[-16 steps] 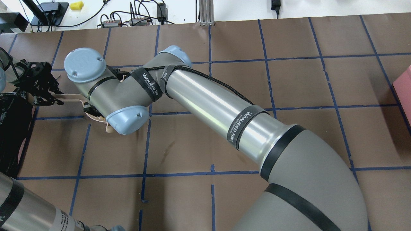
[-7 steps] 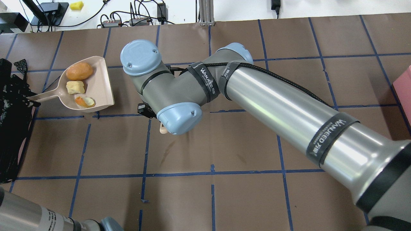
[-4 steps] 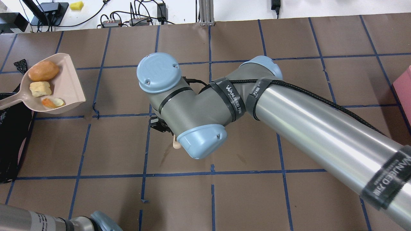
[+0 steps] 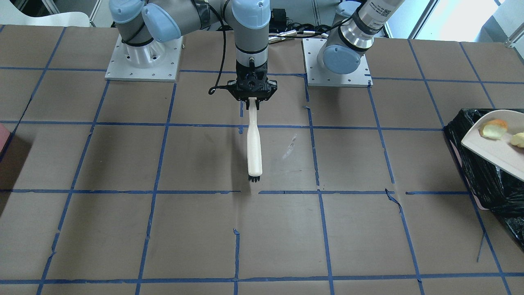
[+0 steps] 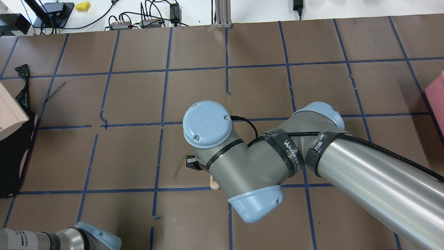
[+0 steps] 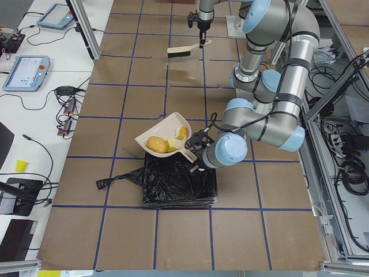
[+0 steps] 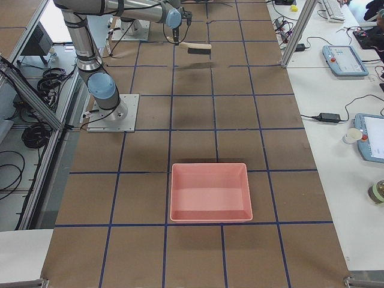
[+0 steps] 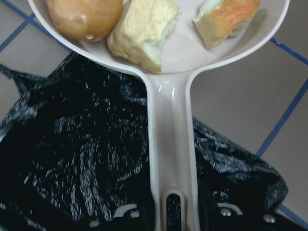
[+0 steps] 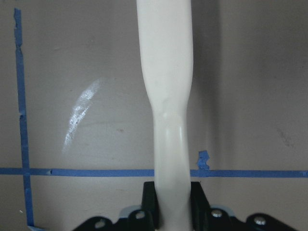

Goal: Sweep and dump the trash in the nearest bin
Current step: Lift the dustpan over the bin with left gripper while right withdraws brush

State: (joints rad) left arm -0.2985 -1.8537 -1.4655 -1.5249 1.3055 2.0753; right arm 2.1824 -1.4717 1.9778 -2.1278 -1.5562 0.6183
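Observation:
My left gripper (image 8: pixel 175 222) is shut on the handle of a beige dustpan (image 8: pixel 171 144). It holds the pan above the edge of the bin (image 6: pixel 179 184), which is lined with a black bag. The pan (image 6: pixel 167 135) holds a brown roll (image 8: pixel 86 14), a yellow chunk (image 8: pixel 144 31) and an orange-edged piece (image 8: pixel 226 19). My right gripper (image 4: pixel 252 96) is shut on a cream hand brush (image 4: pixel 254 143) with black bristles, held over the table's middle near the robot's base. The brush handle fills the right wrist view (image 9: pixel 166 72).
A pink tub (image 7: pixel 210 192) stands at the table's end on the robot's right and shows at the overhead view's right edge (image 5: pixel 438 93). My right arm's elbow and wrist (image 5: pixel 242 163) cover the near middle of the brown, blue-taped table (image 4: pixel 163 229).
My left gripper has carried the loaded dustpan up and left, over the bin. My right arm has drawn the brush back toward the robot's base.

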